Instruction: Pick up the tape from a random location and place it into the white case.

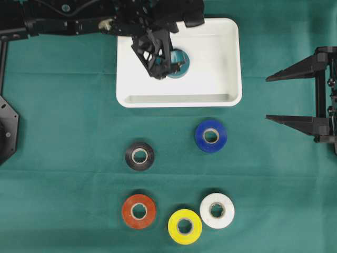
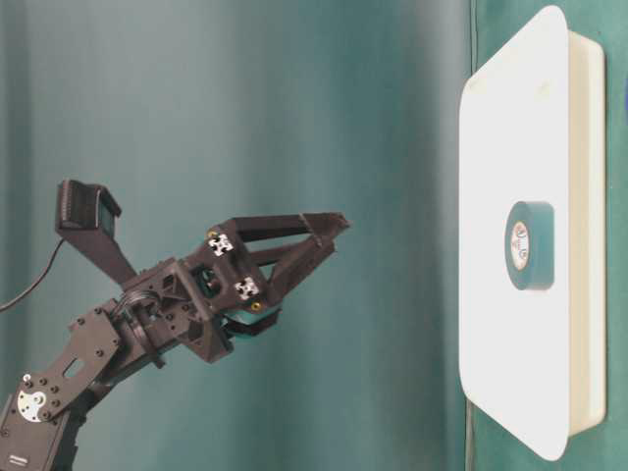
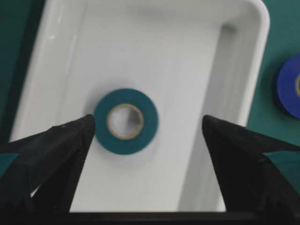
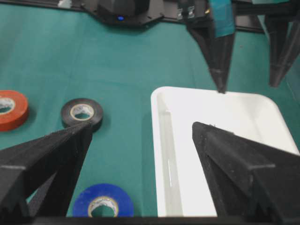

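Overhead, the wide-open left end effector (image 1: 167, 66) half hides the teal tape (image 1: 180, 63) lying in the white case (image 1: 226, 63).

My fingers (image 3: 51, 154) stand spread wide above the white case (image 3: 234, 93), clear of its contents. A teal tape roll (image 3: 125, 121) lies flat on the case floor between them. A blue tape roll (image 3: 288, 91) rests on the green tabletop (image 3: 281, 28) outside the rim.

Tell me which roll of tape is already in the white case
The teal roll, lying flat inside the white case under the left claw. The black, blue, red, yellow and white rolls all sit outside on the green cloth.
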`<act>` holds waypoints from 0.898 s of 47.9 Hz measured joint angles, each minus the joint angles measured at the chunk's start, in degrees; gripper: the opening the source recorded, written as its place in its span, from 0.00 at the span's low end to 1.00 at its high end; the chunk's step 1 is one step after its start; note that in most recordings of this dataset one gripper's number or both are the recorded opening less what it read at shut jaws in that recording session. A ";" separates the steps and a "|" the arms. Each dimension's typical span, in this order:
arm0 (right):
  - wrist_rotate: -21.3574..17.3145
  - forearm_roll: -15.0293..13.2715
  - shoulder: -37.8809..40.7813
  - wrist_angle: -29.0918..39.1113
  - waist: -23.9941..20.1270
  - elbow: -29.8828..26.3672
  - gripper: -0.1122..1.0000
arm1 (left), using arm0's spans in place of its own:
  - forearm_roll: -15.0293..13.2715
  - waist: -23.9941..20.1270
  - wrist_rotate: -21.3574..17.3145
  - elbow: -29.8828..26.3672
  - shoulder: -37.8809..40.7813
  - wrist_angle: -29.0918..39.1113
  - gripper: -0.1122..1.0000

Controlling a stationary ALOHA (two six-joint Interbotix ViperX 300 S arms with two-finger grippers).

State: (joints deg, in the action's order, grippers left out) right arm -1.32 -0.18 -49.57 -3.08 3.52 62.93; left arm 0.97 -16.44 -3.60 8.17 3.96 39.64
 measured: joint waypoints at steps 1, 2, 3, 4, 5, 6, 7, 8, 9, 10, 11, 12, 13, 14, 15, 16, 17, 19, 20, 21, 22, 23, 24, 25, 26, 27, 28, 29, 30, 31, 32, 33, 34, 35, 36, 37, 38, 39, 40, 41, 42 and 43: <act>0.00 0.00 0.00 0.00 0.00 0.00 0.92 | 0.09 0.44 0.00 0.18 0.00 0.00 0.96; 0.09 0.00 0.00 0.00 0.00 0.00 0.92 | 0.09 1.05 0.00 0.35 -0.09 0.00 0.96; 0.00 0.00 0.00 0.00 -0.09 0.00 0.92 | 0.00 1.67 0.00 0.44 -0.09 0.00 0.96; 0.00 0.00 0.00 0.00 0.00 0.00 0.92 | 0.00 2.29 -0.09 0.62 -0.09 -0.09 0.96; 0.00 0.00 -0.09 0.00 0.00 0.00 0.92 | 0.00 2.99 0.00 0.70 -0.09 -0.18 0.96; 0.00 0.00 0.00 0.00 -0.09 0.00 0.92 | 0.09 3.96 0.00 0.88 -0.18 -0.35 0.96; 0.00 0.00 -0.09 0.00 0.00 -0.09 0.92 | 0.09 4.75 -0.09 1.05 -0.26 -0.53 0.96; 0.00 0.00 0.00 0.00 0.00 0.00 0.92 | 0.09 5.54 -0.09 1.14 -0.26 -0.70 0.96; 0.00 0.00 -0.09 0.00 0.00 -0.09 0.92 | 0.09 6.42 -0.09 1.23 -0.26 -0.88 0.96; 0.00 0.00 0.00 0.00 0.00 -0.09 0.92 | 0.09 7.21 -0.09 1.32 -0.35 -1.14 0.96; 0.00 0.00 0.00 0.00 0.00 -0.09 0.92 | 0.00 8.17 -0.09 1.49 -0.35 -1.41 0.96; 0.00 0.00 0.00 0.00 0.00 -0.09 0.92 | 0.09 8.88 -0.09 1.58 -0.44 -1.76 0.96; 0.00 0.00 -0.09 0.00 0.00 -0.09 0.92 | 0.00 9.58 0.00 1.58 -0.44 -1.93 0.96; 0.00 0.00 0.00 0.00 0.00 -0.09 0.92 | 0.00 10.37 0.00 1.67 -0.44 -2.37 0.96; 0.00 0.00 0.00 0.00 0.00 -0.09 0.92 | 0.00 10.90 -0.09 1.67 -0.44 -2.72 0.96; 0.00 0.00 0.00 0.00 -0.09 -0.09 0.92 | 0.00 11.43 -0.09 1.76 -0.53 -2.99 0.96; 0.00 0.00 -0.09 0.00 0.00 -0.09 0.92 | -0.09 11.87 -0.09 1.85 -0.53 -3.34 0.96; 0.00 0.00 0.00 0.00 -0.09 -0.09 0.92 | 0.00 12.48 -0.09 1.93 -0.62 -3.87 0.96; 0.00 0.00 -0.09 0.00 0.00 -0.09 0.92 | 0.00 12.74 -0.09 2.11 -0.70 -4.04 0.96; 0.00 0.00 0.00 0.00 0.00 -0.09 0.92 | 0.00 12.92 -0.09 2.29 -0.88 -4.22 0.96; 0.00 0.00 -0.09 0.00 0.00 -0.09 0.92 | 0.00 13.01 -0.09 2.55 -1.05 -4.39 0.96; 0.00 0.00 -0.09 0.00 0.00 -0.09 0.92 | 0.00 13.10 -0.09 2.90 -1.32 -4.39 0.96; 0.00 0.00 0.00 0.00 0.00 -0.09 0.92 | 0.00 13.10 -0.09 3.25 -1.67 -4.48 0.96; 0.00 0.00 -0.09 0.00 0.00 -0.09 0.92 | 0.00 13.10 -0.09 3.60 -2.02 -4.48 0.96; 0.00 0.00 -0.09 0.00 0.00 -0.09 0.92 | 0.00 13.10 -0.09 4.04 -2.37 -4.57 0.96; 0.00 0.00 -0.09 0.00 0.00 -0.09 0.92 | 0.00 13.01 -0.09 4.39 -2.72 -4.57 0.96; 0.00 0.00 -0.09 0.09 -0.09 -0.09 0.92 | 0.00 12.92 -0.09 5.10 -3.43 -4.66 0.96; 0.00 0.00 -0.09 0.09 0.00 -0.09 0.92 | 0.00 12.83 -0.09 5.54 -3.96 -4.75 0.96; 0.00 0.00 -0.09 0.18 0.00 -0.09 0.92 | 0.00 12.74 -0.09 6.06 -4.66 -4.75 0.96; 0.00 0.00 -0.09 0.18 0.00 -0.09 0.92 | 0.00 12.74 -0.09 6.59 -5.27 -4.83 0.96; 0.00 0.00 -0.09 0.18 0.00 -0.18 0.92 | 0.00 12.66 -0.09 7.12 -5.89 -4.92 0.96; 0.00 0.00 -0.09 0.26 -0.09 -0.09 0.92 | 0.00 12.66 -0.09 7.73 -6.59 -5.01 0.96; 0.00 0.00 -0.18 0.35 0.00 -0.18 0.92 | 0.00 12.48 -0.09 8.44 -7.56 -5.27 0.96; 0.00 0.09 -0.18 0.35 -0.09 -0.18 0.92 | 0.00 12.48 -0.09 9.23 -8.44 -5.62 0.96; 0.00 0.00 -0.18 0.35 0.00 -0.18 0.92 | 0.00 12.30 -0.09 10.02 -9.40 -5.98 0.96; 0.00 0.00 -0.18 0.35 0.00 -0.26 0.92 | 0.00 12.13 0.00 11.07 -10.55 -6.50 0.96; 0.00 0.00 -0.18 0.44 0.00 -0.35 0.92 | 0.00 12.04 -0.09 11.95 -11.51 -7.03 0.96; 0.00 0.00 -0.18 0.44 -0.09 -0.35 0.92 | 0.00 11.87 -0.09 12.92 -12.48 -7.56 0.96; 0.00 0.00 -0.18 0.44 0.00 -0.53 0.92 | 0.00 11.78 -0.09 13.89 -13.45 -8.09 0.96; 0.00 0.00 -0.18 0.44 0.00 -0.53 0.92 | 0.00 11.60 -0.09 14.77 -14.50 -8.61 0.96; 0.00 0.00 -0.18 0.44 -0.09 -0.62 0.92 | 0.00 11.43 -0.09 16.17 -16.08 -9.67 0.96; 0.00 0.00 -0.26 0.44 0.00 -0.70 0.92 | 0.00 11.25 0.00 17.14 -17.14 -10.28 0.96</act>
State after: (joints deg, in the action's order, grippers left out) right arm -1.32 -0.18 -49.83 -2.64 3.52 62.23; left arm 0.97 -5.19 -3.60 25.31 -13.18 29.36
